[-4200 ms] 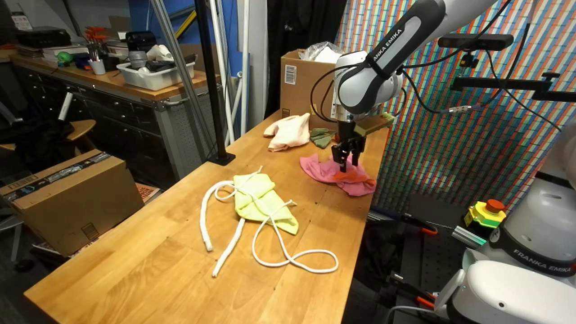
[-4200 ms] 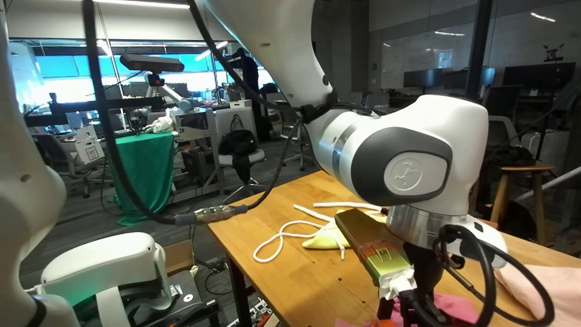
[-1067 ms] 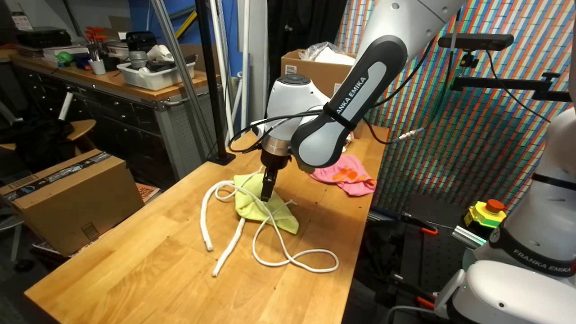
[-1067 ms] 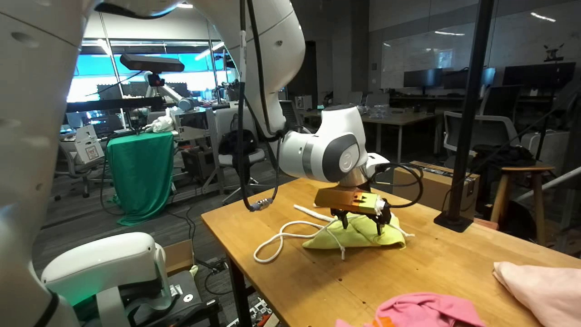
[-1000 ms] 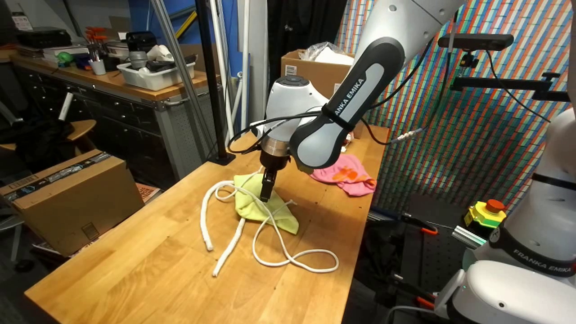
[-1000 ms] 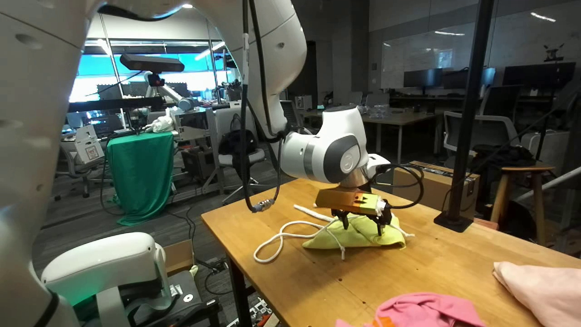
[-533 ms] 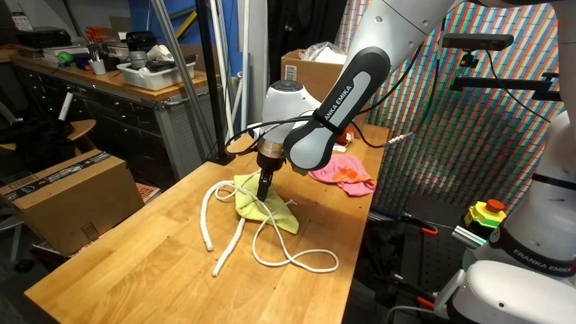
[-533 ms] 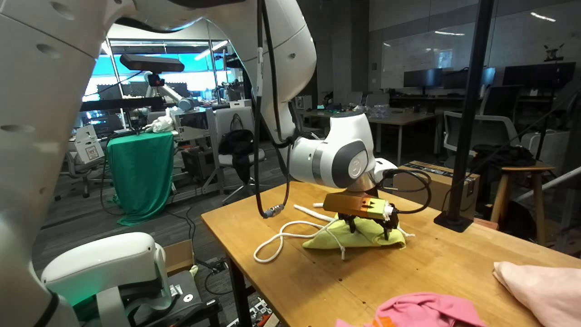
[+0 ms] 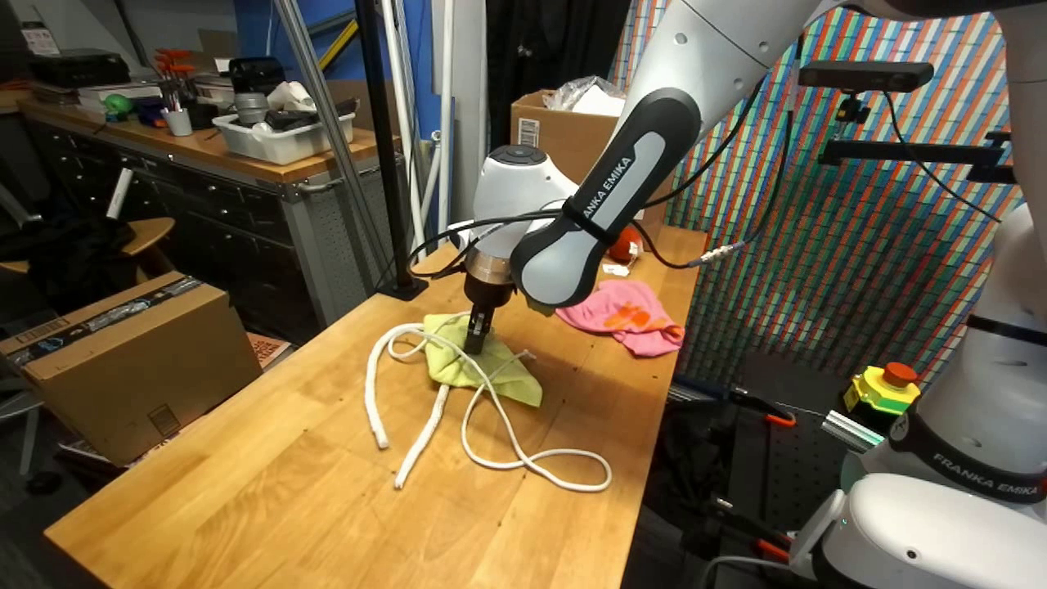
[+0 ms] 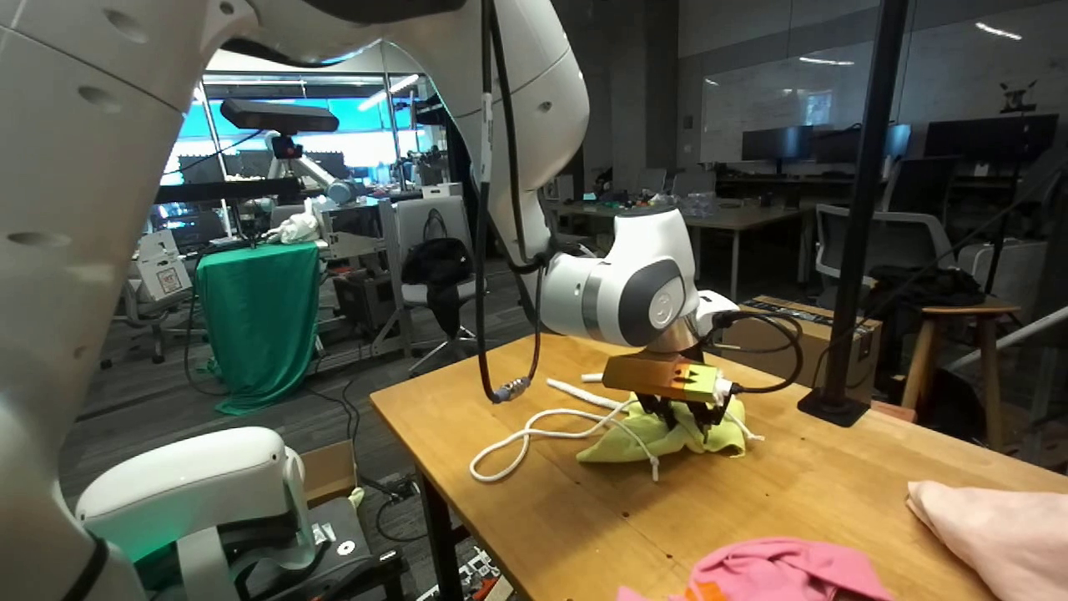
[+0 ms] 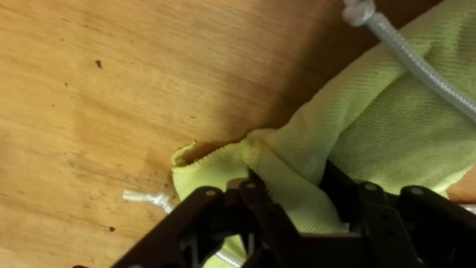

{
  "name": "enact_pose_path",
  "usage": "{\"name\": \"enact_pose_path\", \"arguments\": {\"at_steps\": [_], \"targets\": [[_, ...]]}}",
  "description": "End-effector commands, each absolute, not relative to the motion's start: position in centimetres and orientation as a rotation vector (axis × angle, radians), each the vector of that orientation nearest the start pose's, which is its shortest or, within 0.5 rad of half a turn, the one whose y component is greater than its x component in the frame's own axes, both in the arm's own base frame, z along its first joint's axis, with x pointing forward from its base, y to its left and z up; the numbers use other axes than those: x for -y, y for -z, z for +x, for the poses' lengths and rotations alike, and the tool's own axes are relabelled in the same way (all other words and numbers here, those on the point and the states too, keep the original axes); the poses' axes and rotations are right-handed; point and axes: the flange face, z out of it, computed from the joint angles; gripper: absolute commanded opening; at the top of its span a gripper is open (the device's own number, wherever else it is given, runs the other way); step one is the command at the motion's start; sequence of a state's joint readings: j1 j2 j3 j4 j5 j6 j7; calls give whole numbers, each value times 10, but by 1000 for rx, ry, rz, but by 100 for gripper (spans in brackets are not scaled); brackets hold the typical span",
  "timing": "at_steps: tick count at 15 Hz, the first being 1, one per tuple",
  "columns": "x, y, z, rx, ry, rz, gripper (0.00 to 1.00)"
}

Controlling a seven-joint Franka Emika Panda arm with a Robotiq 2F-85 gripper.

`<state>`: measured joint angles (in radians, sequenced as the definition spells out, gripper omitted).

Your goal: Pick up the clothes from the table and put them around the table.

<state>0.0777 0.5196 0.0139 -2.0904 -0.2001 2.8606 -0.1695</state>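
Observation:
A yellow-green cloth (image 9: pixel 515 383) lies crumpled on the light-wood table (image 9: pixel 286 433). My gripper (image 9: pixel 474 348) points down into it, and in the wrist view a raised fold of this cloth (image 11: pixel 297 193) fills the space between the two dark fingers (image 11: pixel 336 186); the fingertips are buried in fabric. The gripper (image 10: pixel 686 424) is closing on that fold. The pink-red cloth (image 9: pixel 605 304), with an orange patch, rests farther along the table. The cream-white cloth (image 10: pixel 1010 530) shows at the right in an exterior view.
A thin white cord (image 9: pixel 564 486) crosses over the yellow-green cloth, and a thick white rope (image 9: pixel 372 393) passes beneath it. A black post (image 9: pixel 393 196) rises at the table edge. Behind the arm stand a cardboard box (image 9: pixel 564 135) and a red round object (image 9: pixel 626 245).
The arm came from above the pink-red cloth to the yellow-green one. In the last half second the fingers have been closing, bunching the cloth and shifting cord and rope slightly.

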Motion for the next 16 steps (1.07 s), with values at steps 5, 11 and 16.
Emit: {"name": "enact_pose_path", "arguments": {"at_steps": [5,11,16], "targets": [[-59,-214,601,640,503,-3182,3],[-86,-249,584,635,708,-3226,4],[-106,-277,571,549,798,-3234,4]]}}
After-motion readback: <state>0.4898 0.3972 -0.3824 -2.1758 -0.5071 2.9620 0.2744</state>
